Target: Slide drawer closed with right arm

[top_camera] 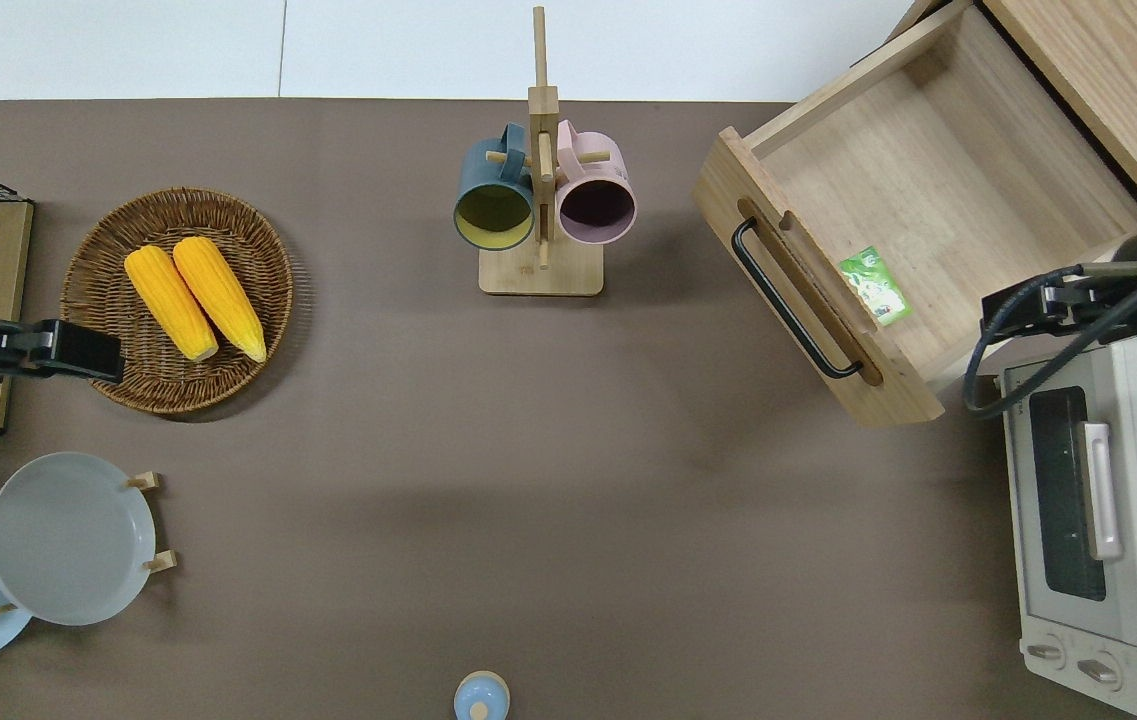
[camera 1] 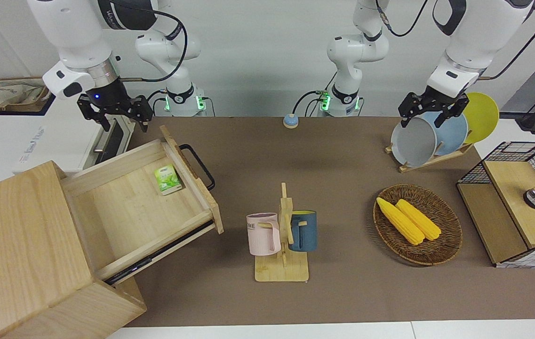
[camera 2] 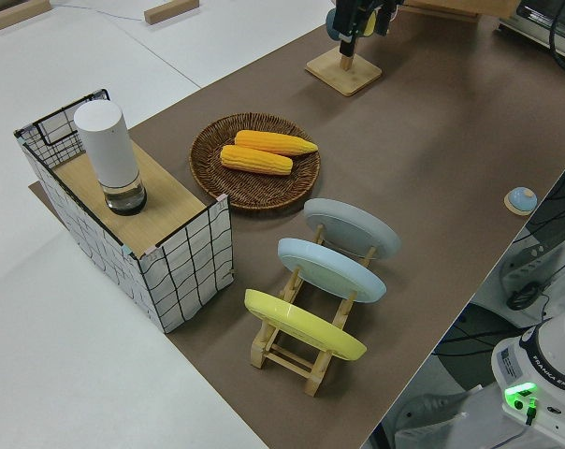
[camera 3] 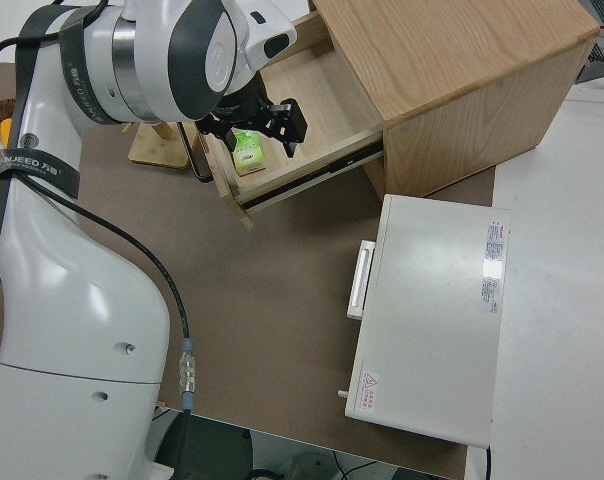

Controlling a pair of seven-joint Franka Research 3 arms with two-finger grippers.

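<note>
The wide, shallow light-wood drawer (camera 1: 145, 188) stands pulled well out of the big light-wood cabinet (camera 1: 18, 249) at the right arm's end of the tabletop (camera 1: 342, 282). Its front panel, with the black metal loop handle (camera 1: 199, 165), faces the middle of the brown mat at an angle. A small green packet (camera 1: 168, 179) lies inside, just beside the front panel. The brown surface in front of the handle is bare as far as the wooden mug stand (camera 1: 282, 245) with its pink mug (camera 1: 264, 233) and dark blue mug (camera 1: 303, 230), well apart from the drawer.

The right arm's black tool (camera 1: 119, 117) hangs with its fingers spread wide and gripping nothing, over the drawer's side edge nearer the robots, where the drawer comes close to the white toaster oven (top_camera: 1098, 530). The gap between the drawer's corner and the oven is narrow.

The left arm is parked, its tool (camera 1: 429, 115) spread open. A round wicker tray (camera 1: 418, 223) holds two yellow corn cobs (camera 1: 408, 220).
</note>
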